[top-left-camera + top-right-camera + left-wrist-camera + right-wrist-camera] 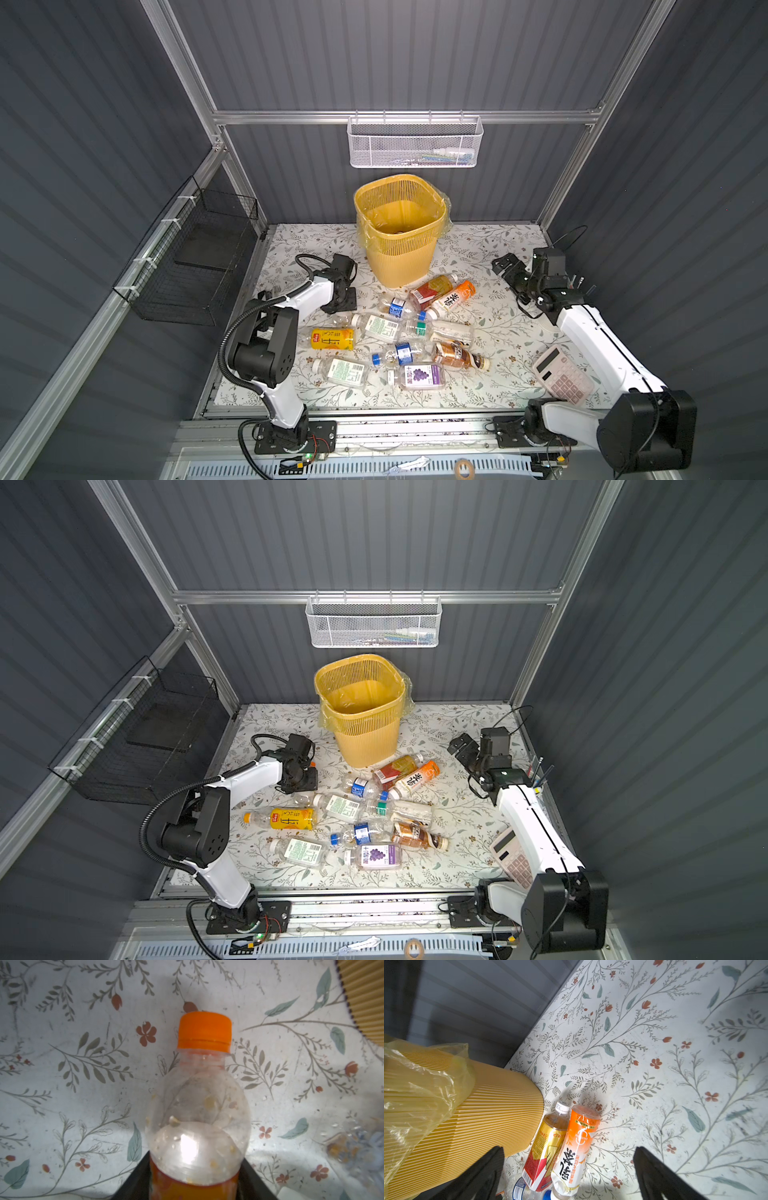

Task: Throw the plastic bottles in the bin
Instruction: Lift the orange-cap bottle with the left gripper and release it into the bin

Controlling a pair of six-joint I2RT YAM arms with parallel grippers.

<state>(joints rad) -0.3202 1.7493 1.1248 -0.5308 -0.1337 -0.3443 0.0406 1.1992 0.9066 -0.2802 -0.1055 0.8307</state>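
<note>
— What is on the left?
— The left jaws are clamped on an orange-capped bottle, over the worktop, just left of the yellow bin.
— And the middle?
— The bin stands upright at the back. The other bottles lie loose on the worktop in front of it, between the arms.
— The right?
— The right jaws stand wide apart, holding nothing, facing an orange-labelled bottle beside the bin.
</note>
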